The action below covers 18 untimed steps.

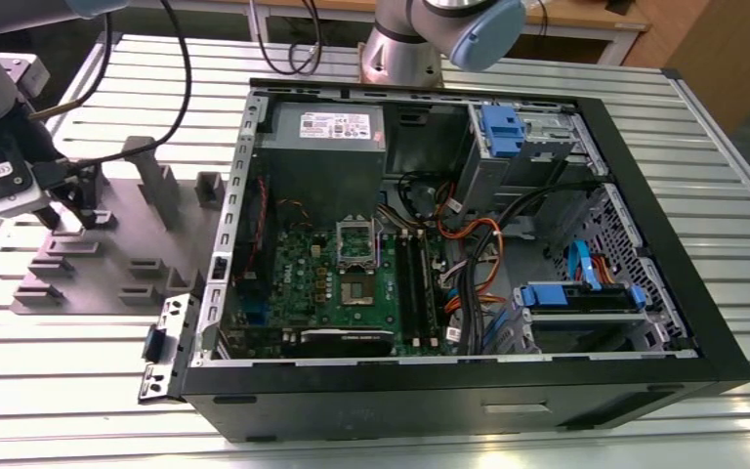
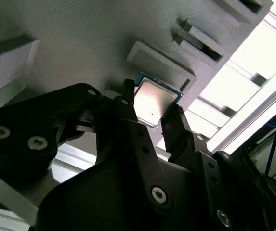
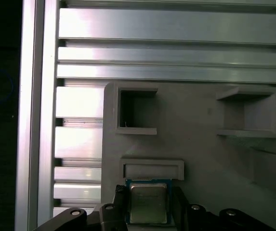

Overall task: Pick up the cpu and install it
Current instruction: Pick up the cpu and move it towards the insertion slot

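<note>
The claw (image 1: 73, 215) hangs over the grey plastic fixture (image 1: 128, 244) at the exterior view's left, outside the open computer case (image 1: 479, 391); fixture and case both stand on the slatted aluminium tabletop (image 1: 89, 381).

In both wrist views the cpu (image 2: 154, 98) (image 3: 148, 204) sits between the black fingers (image 2: 128, 115) (image 3: 121, 202), silvery top showing, thin teal rim around it; one finger stands against each of two opposite edges, so the claw (image 2: 151, 103) (image 3: 148, 191) is closed on the chip. The cpu lies low over the flat grey face of the fixture (image 2: 80, 38) (image 3: 200, 144), just beside a shallow raised rectangular ledge (image 3: 152, 169); whether its underside touches the fixture cannot be told. Two open square pockets (image 3: 138, 110) sit farther along the same face; the bright slats of the tabletop (image 3: 128, 33) run past the fixture's edge.

Inside the case the green motherboard (image 1: 310, 283) lies flat; its metal-framed socket (image 1: 355, 239) is near the board's middle, well apart from the claw; a grey power supply (image 1: 323, 147) sits beyond it, and orange and blue cables (image 1: 479, 254) cross the case's right half.
</note>
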Each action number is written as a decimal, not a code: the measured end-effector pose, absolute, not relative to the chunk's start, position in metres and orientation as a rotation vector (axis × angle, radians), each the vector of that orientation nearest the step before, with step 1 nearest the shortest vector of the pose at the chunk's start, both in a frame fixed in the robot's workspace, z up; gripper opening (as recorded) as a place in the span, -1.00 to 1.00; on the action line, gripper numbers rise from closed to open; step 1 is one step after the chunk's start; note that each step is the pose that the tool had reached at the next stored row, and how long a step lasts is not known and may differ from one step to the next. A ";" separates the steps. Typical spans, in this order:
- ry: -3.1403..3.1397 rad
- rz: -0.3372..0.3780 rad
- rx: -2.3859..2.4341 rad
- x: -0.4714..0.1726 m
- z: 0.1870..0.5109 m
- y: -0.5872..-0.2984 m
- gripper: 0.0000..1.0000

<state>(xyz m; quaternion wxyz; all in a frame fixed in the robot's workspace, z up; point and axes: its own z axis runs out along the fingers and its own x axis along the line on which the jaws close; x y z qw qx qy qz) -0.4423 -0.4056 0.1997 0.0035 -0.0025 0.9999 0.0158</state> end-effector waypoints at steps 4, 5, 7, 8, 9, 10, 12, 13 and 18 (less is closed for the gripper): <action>3.134 0.050 -0.008 -0.442 0.200 -0.406 -0.06; 3.134 0.050 -0.008 -0.442 0.201 -0.406 -0.06; 3.134 0.050 -0.008 -0.442 0.201 -0.406 -0.06; 3.134 0.050 -0.008 -0.442 0.202 -0.406 -0.06; 3.134 0.050 -0.008 -0.442 0.202 -0.406 -0.06; 3.134 0.050 -0.008 -0.442 0.202 -0.406 -0.06; 3.134 0.050 -0.008 -0.442 0.203 -0.406 -0.06; 3.134 0.050 -0.008 -0.442 0.203 -0.406 -0.06; 3.134 0.050 -0.008 -0.442 0.204 -0.406 -0.06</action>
